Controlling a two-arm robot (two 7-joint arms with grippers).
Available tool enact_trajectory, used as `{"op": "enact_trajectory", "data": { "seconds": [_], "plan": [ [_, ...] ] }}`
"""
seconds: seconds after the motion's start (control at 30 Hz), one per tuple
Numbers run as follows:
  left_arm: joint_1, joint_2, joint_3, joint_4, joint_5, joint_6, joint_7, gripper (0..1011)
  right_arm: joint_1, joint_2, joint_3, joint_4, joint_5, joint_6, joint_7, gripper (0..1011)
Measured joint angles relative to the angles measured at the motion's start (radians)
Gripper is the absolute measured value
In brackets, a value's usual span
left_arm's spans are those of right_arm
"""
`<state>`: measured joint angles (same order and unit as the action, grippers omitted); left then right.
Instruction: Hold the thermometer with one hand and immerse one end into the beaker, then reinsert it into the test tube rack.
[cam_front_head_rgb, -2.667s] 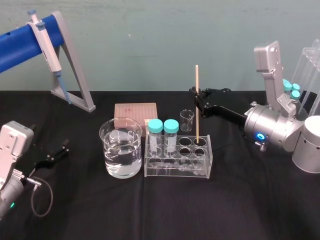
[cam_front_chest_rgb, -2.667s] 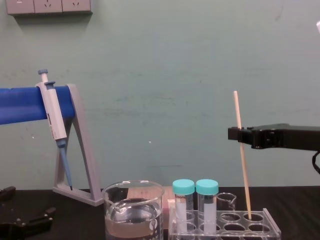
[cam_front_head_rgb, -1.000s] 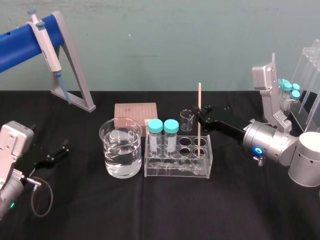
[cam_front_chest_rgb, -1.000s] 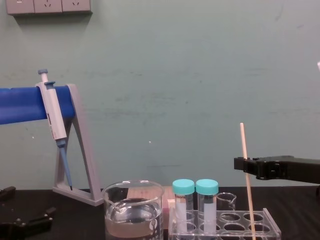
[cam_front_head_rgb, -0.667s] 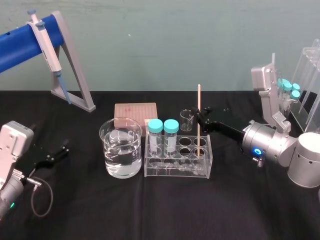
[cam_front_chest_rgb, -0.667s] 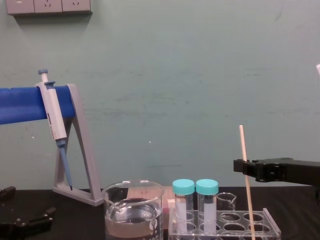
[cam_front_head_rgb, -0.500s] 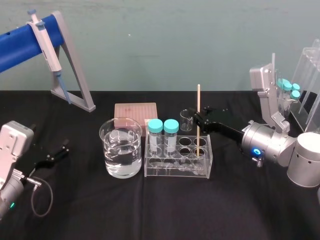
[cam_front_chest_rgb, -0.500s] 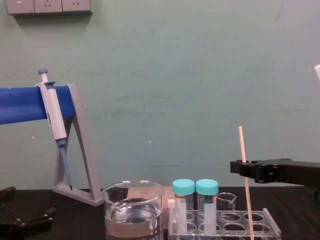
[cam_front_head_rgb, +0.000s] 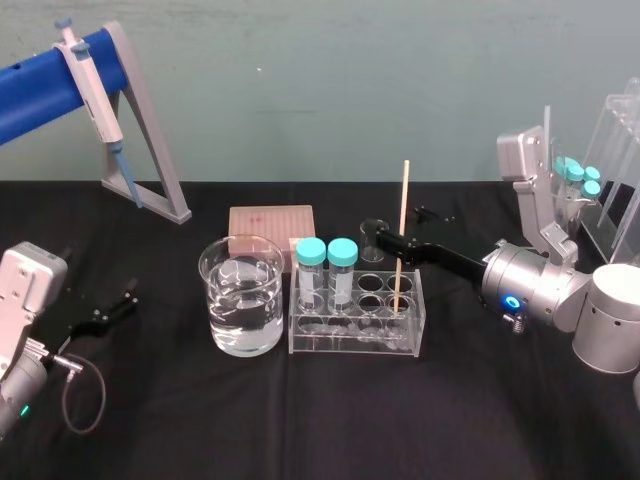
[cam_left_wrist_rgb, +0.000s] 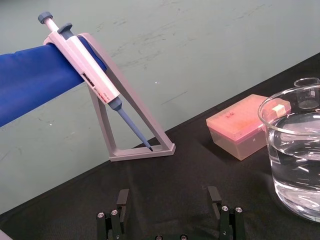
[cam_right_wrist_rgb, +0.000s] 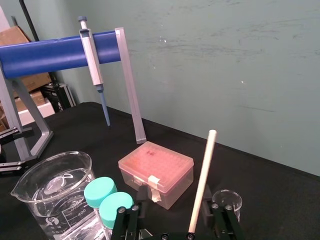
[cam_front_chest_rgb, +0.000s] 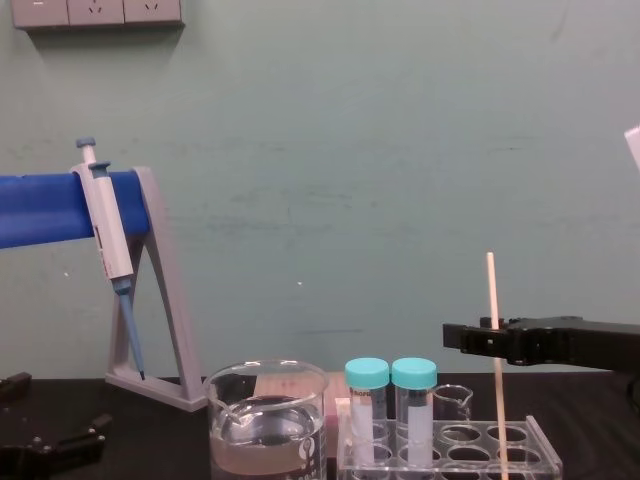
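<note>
We see the thermometer (cam_front_head_rgb: 402, 215) standing in the test tube rack (cam_front_head_rgb: 350, 342), in a hole at the end of the rack farthest from the beaker (cam_front_head_rgb: 240, 300). We cannot tell which row the hole belongs to. The rod is nearly upright, its top tipped slightly away from the beaker, and it rises well above the rack.

The right gripper (cam_front_head_rgb: 408, 228) reaches in just above the far end of the rack. Its jaws are spread apart, one on each side of the thermometer, and the right wrist view shows a clear gap between the rod (cam_right_wrist_rgb: 202, 180) and the left black finger only.

Two teal-capped tubes (cam_front_head_rgb: 327, 262) stand in the rack at its beaker end. The beaker sits just beside that end and holds clear liquid. Behind the rack are a tiny glass beaker (cam_front_head_rgb: 373, 238) and a pink tip box (cam_front_head_rgb: 271, 228).

The left gripper (cam_front_head_rgb: 115, 307) lies parked on the black desk (cam_front_head_rgb: 300, 420), well beyond the beaker from the rack, its jaws parted and holding nothing. Farther back on that side of the rack, a pipette (cam_front_head_rgb: 95, 95) hangs on a grey stand (cam_front_head_rgb: 152, 140) with a blue bar.
</note>
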<state>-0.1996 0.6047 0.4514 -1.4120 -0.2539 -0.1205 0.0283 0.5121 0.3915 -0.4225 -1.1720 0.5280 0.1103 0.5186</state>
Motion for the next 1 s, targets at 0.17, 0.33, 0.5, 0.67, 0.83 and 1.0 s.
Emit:
{"op": "enact_trajectory", "data": {
  "seconds": [0.17,0.33,0.5,0.67,0.83,1.0],
  "plan": [
    [0.000,0.000,0.000,0.000,0.000,0.000,0.000,1004,0.002,0.000,0.001,0.002,-0.003,0.000,0.000,778],
    [0.000,0.000,0.000,0.000,0.000,0.000,0.000,1004,0.004,0.000,0.002,0.003,-0.005,0.000,0.000,934],
    [0.000,0.000,0.000,0.000,0.000,0.000,0.000,1004,0.004,-0.001,0.002,0.005,-0.007,0.000,0.000,1003],
    [0.000,0.000,0.000,0.000,0.000,0.000,0.000,1004,0.001,0.000,0.006,0.002,-0.007,-0.001,-0.002,1003],
    [0.000,0.000,0.000,0.000,0.000,0.000,0.000,1004,-0.016,0.019,0.019,-0.062,-0.028,-0.004,-0.047,1003],
    [0.000,0.000,0.000,0.000,0.000,0.000,0.000,1004,-0.067,0.043,0.061,-0.185,-0.108,-0.015,-0.199,1003]
  ]
}}
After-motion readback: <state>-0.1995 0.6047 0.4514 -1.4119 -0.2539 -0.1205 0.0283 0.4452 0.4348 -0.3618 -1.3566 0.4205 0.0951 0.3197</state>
